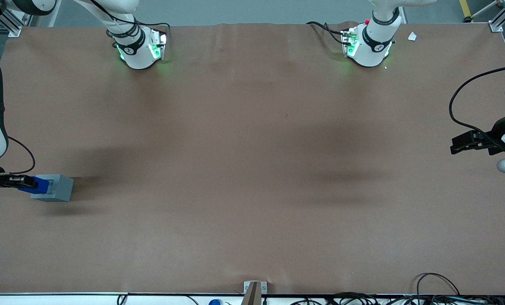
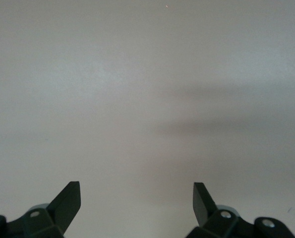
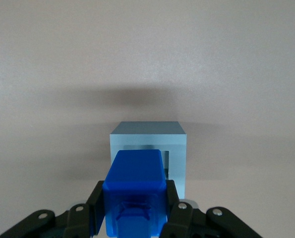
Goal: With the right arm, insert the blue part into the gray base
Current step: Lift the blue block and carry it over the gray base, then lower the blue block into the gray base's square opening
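Glossy blue part (image 3: pixel 133 191) (boxy) clamped in gripper (image 3: pixel 133 213) jaws above matte gray base (image 3: pixel 149 148).

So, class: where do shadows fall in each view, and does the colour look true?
Front view: soft dark shadows on the brown table beside the gray base. Right wrist view: a shadow band above the base, table washed pale; the gripper holds the blue part. Left wrist view: faint streaks.
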You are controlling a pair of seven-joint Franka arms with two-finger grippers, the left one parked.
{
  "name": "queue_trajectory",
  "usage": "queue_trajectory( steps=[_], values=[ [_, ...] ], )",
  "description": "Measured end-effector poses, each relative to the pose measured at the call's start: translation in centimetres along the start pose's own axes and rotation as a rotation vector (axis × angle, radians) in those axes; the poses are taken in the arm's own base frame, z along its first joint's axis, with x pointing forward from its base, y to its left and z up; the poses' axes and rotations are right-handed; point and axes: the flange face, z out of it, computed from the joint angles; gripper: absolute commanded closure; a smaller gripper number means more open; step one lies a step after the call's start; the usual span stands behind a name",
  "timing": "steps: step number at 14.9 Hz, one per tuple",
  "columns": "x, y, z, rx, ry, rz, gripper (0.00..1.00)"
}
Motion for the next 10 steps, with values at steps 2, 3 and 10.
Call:
queue_trajectory(
  steps=[2,3,10],
  values=[
    [-0.01,0.04,0.04,0.000,0.000,0.018,0.78],
    [-0.02,0.07,0.04,0.000,0.000,0.032,0.78],
    [-0.27,0.70,0.12,0.001,-0.001,0.057,0.78]
  ],
)
